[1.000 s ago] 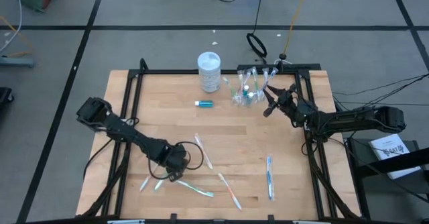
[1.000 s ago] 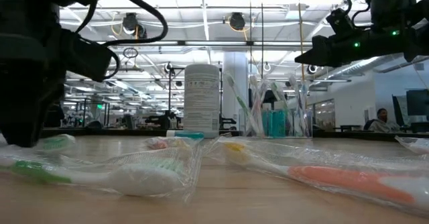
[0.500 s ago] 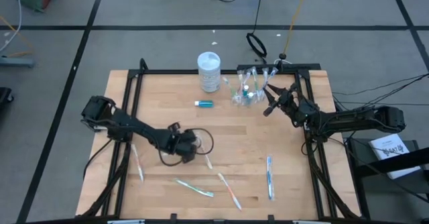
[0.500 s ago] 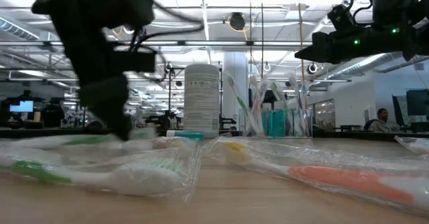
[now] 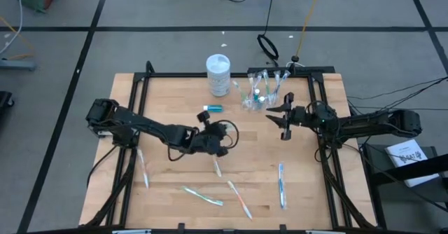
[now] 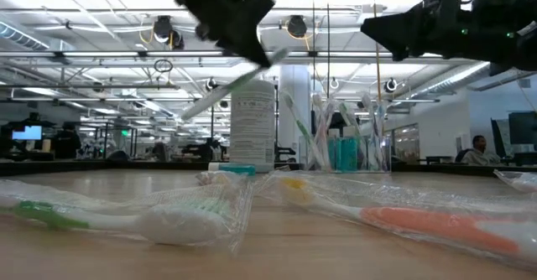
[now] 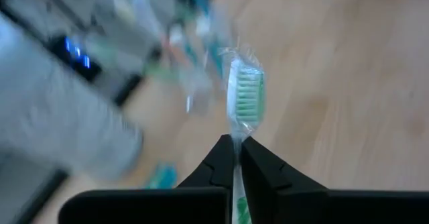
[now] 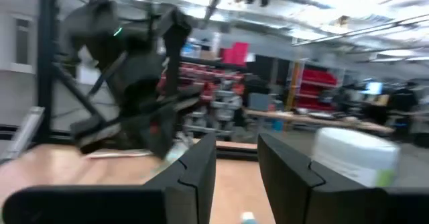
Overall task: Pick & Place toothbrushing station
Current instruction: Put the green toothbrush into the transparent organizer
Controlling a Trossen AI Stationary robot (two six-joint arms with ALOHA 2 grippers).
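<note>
My left gripper (image 5: 215, 141) is over the table's middle, raised, and shut on a wrapped pale toothbrush with green bristles (image 7: 247, 95); the brush also shows in the low view (image 6: 220, 93). My right gripper (image 5: 281, 124) hangs open and empty near the clear cup (image 5: 257, 95), which stands at the far edge with several toothbrushes upright in it. A small blue tube (image 5: 213, 108) lies on the wood left of the cup. Several more wrapped toothbrushes (image 5: 239, 199) lie flat on the near half of the table. My left gripper pinches the wrapped toothbrush between its two fingers at the neck just below the bristle head (image 7: 236, 143). The head sticks out past the fingertips. The brush is lifted clear of the table and slants in the low view, its handle (image 6: 197, 108) lower than the head.
A white canister (image 5: 218, 74) stands at the far edge left of the cup. Loose toothbrushes lie at the near left (image 5: 142, 167), near middle (image 5: 203, 195) and near right (image 5: 281, 185). One (image 5: 215, 166) lies just below my left gripper. A black frame (image 5: 140, 94) edges the table.
My left gripper has risen from the near left of the table and swung toward the middle and the far right, carrying the green-bristled toothbrush clear of the wood. My right gripper has turned and moved a little toward the near edge, away from the cup.
</note>
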